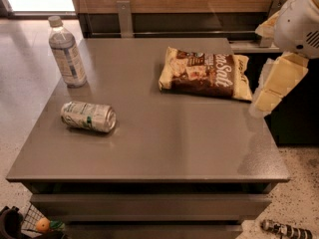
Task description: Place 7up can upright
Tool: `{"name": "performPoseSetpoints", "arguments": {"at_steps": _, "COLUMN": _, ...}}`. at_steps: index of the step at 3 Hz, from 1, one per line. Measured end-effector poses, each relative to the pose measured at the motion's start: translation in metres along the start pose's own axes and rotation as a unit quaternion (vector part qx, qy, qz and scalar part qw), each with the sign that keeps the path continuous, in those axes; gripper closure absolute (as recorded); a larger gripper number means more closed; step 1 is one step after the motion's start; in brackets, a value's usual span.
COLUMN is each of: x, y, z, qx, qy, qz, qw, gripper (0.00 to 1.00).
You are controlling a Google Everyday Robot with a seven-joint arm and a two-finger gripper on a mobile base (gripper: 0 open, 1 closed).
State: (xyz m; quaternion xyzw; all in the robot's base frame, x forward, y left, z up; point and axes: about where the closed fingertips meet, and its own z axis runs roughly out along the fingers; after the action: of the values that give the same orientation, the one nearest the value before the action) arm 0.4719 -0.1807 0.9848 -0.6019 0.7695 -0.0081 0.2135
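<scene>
Daylight from top left; hand (pixel 268 89) right

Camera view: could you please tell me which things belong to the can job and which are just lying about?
For the job: can, on its side, left part of the table; gripper, by the table's right edge.
Lying about: water bottle, snack bag.

Silvery, green-labelled 7up can (pixel 88 116) lies sideways near the table's (pixel 174 138) left edge; jaws apparently far right.
</scene>
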Motion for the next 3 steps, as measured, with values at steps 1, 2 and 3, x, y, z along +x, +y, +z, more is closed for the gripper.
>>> {"name": "performPoseSetpoints", "arguments": {"at_steps": 1, "x": -0.048, "y": -0.018, "z": 0.023, "qx": -0.007, "qy": -0.058, "qz": 0.013, "qw": 0.9982, "gripper": 0.0}}
{"name": "performPoseSetpoints", "arguments": {"at_steps": 2, "x": -0.104, "y": -0.024, "z": 0.035, "qx": -0.015, "qy": -0.064, "qz": 0.018, "qw": 0.9977, "gripper": 0.0}}
{"name": "performPoseSetpoints", "arguments": {"at_steps": 3, "x": -0.174, "y": -0.022, "z": 0.067, "qx": -0.039, "qy": -0.008, "qz": 0.007, "qw": 0.9992, "gripper": 0.0}}
